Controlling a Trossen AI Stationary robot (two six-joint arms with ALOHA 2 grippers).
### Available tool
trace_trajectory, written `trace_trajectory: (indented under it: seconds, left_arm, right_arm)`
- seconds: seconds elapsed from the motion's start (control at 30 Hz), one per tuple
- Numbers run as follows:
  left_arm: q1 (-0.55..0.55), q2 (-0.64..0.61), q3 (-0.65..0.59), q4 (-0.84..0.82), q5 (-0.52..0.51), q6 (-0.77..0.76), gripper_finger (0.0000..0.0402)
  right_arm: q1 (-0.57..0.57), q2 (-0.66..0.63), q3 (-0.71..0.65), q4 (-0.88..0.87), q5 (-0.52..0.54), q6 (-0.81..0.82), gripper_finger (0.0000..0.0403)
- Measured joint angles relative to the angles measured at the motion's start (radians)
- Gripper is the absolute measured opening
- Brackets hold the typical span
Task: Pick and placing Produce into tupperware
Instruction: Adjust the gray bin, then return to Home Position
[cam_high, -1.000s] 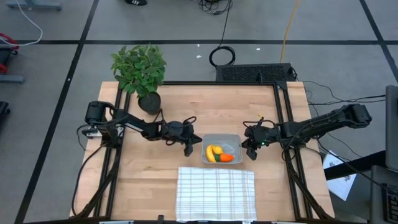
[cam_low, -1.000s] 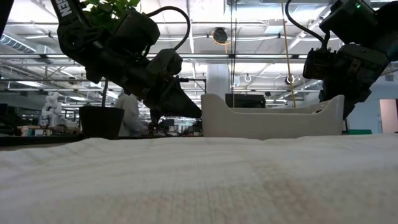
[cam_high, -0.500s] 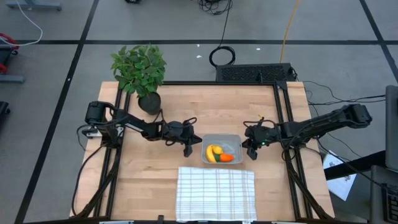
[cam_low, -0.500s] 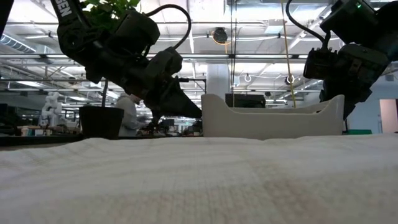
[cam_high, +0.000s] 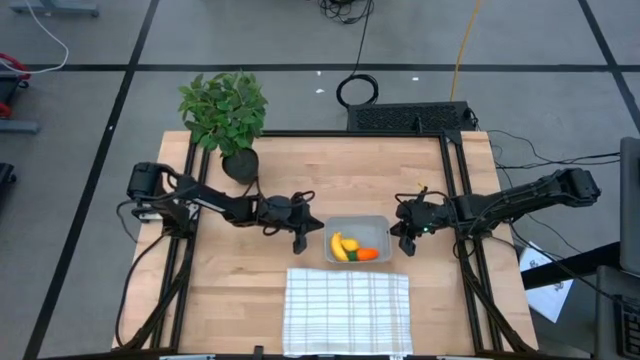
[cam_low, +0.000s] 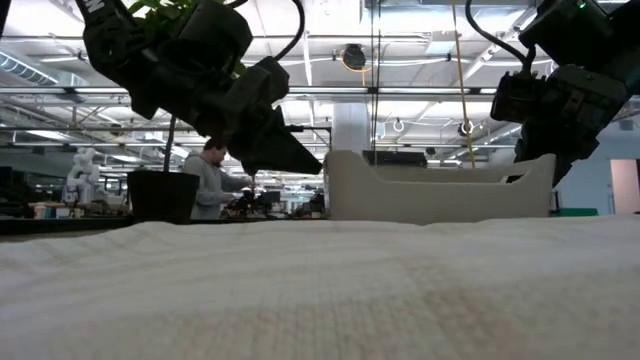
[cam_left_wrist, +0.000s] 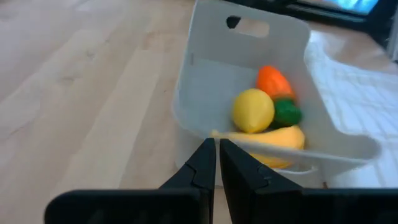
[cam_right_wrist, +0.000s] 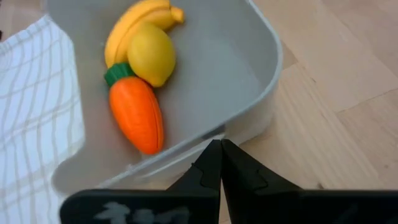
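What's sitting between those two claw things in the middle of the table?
The tub, seen in the high view, with the banana, lemon and carrot inside. The left tool and right tool flank its two ends.

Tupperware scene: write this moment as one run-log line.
banana, lemon, carrot: in tupperware | left gripper: shut, beside | right gripper: shut, beside

Changes since a second ago:
- My left arm: base and shoulder sit a little further out toward the table's left edge in the high view; in the low view the arm shows higher and nearer.
- My left gripper (cam_high: 303, 240): lifted slightly.
- My right gripper (cam_high: 408, 243): lifted slightly.
- Tupperware: nudged a touch toward my right side.
- A person (cam_low: 208, 181) beyond the table: further right, more fully visible.
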Motion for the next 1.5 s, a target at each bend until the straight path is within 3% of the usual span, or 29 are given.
trace_trajectory:
  seconds: [0.83,1.17,1.5]
  left_arm:
    - [-0.014,-0.074,-0.001,-0.075,-0.031,0.085,0.0026]
    - [-0.026,-0.207,-0.002,-0.222,-0.04,0.189,0.0026]
    - [-0.114,-0.363,-0.059,-0.193,-0.176,0.366,0.0026]
  right_arm:
    - [0.0,-0.017,0.001,-0.08,0.025,0.002,0.0]
    - [0.016,-0.22,0.001,-0.125,0.107,-0.085,0.0]
    - [0.034,-0.406,0.001,-0.1,0.173,-0.262,0.0]
